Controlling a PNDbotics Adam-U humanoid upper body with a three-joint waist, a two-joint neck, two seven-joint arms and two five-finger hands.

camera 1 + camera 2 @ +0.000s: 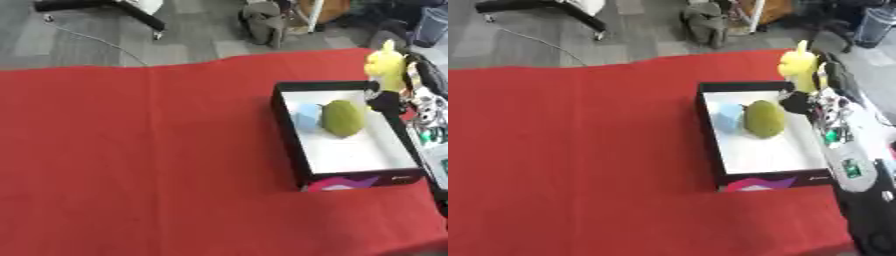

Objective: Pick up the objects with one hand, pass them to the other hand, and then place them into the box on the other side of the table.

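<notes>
At about two o'clock on the red table (pixel 131 160), above the far right corner of the box (pixel 707 135), the right hand (pixel 824 82) holds a yellow soft object (pixel 798 65). Its fingers are curled round the object's lower part, so only the upper part shows clear of the grip. The object stands upright, its long axis running from six to twelve o'clock, with a narrow tip pointing toward twelve. It is pale yellow, rounded and lumpy; its finer shape cannot be made out. It sits at the hand's far end, toward eleven o'clock from the wrist, over the box's far rim rather than down inside it.

The right arm (pixel 855 175) comes in from five o'clock along the box's right side, black with silver and some green spots on the forearm.

The box is black-walled with a white floor, and a pink and purple mark shows on its near wall. Inside, in the far half, lies an olive-green, nearly round fruit-like thing (pixel 764 119), slightly wider from nine to three. Touching it at nine o'clock is a pale blue object (pixel 726 116) against the left wall. The near half of the floor shows white.
</notes>
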